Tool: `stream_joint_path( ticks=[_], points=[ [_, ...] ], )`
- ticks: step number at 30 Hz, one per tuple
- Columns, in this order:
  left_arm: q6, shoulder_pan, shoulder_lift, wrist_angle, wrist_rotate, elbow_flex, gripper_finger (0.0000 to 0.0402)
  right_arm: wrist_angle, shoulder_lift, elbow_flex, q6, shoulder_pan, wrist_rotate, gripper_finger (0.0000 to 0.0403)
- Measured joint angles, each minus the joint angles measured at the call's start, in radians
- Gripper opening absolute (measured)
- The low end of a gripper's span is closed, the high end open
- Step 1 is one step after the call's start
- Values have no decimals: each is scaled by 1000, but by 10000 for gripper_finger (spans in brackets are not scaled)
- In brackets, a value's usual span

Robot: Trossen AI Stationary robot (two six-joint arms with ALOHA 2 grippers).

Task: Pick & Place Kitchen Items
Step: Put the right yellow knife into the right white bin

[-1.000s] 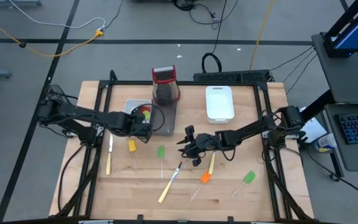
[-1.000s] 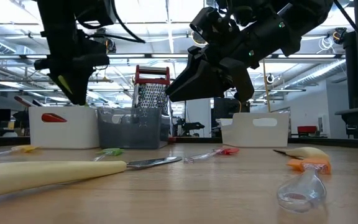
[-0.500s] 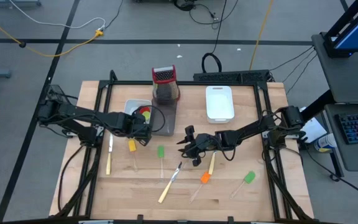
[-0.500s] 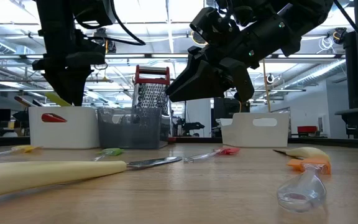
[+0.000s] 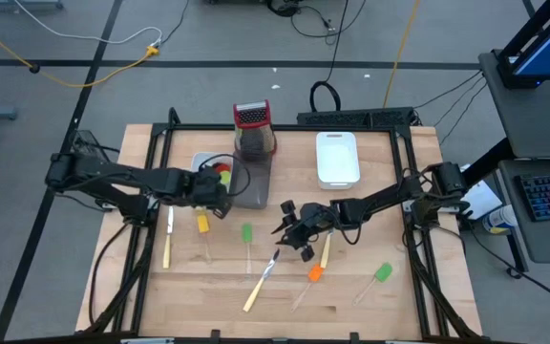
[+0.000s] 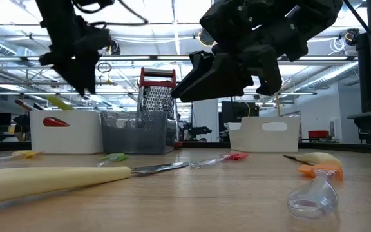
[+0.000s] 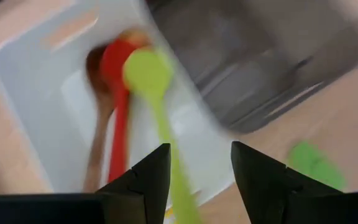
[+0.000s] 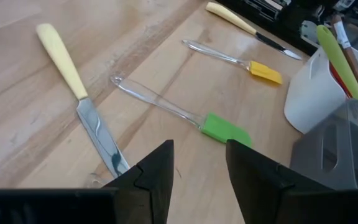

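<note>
Left gripper [image 7: 194,180] has let go — green spoon [image 7: 151,81] in white tray [image 7: 30,68]

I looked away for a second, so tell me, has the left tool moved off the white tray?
Yes. In the low view the left tool, open, has risen and shifted slightly away from the white tray, leaving the green spoon leaning inside.

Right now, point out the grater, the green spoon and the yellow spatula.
grater [image 5: 251,117]: high view, red top.
green spoon [image 7: 148,73]: left wrist view, bowl.
yellow spatula [image 8: 266,72]: right wrist view, blade.
</note>
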State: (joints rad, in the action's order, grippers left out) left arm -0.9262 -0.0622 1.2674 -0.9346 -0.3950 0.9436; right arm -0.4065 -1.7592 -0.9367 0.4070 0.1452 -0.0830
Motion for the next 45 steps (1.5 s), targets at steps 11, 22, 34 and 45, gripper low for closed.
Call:
stream_joint_path(
  ticks=[11,22,34,45],
  points=[
    [238,-74,-19,333,2,1,175,71,0,0,25,-1,9,141],
    [266,-79,-19,334,2,1,175,312,29,1,205,46,341,141],
    [267,-38,-19,333,1,1,175,854,230,3,10,113,148,141],
    [278,-21,-18,335,1,1,175,953,264,2,-14,130,-2,141]
  ],
)
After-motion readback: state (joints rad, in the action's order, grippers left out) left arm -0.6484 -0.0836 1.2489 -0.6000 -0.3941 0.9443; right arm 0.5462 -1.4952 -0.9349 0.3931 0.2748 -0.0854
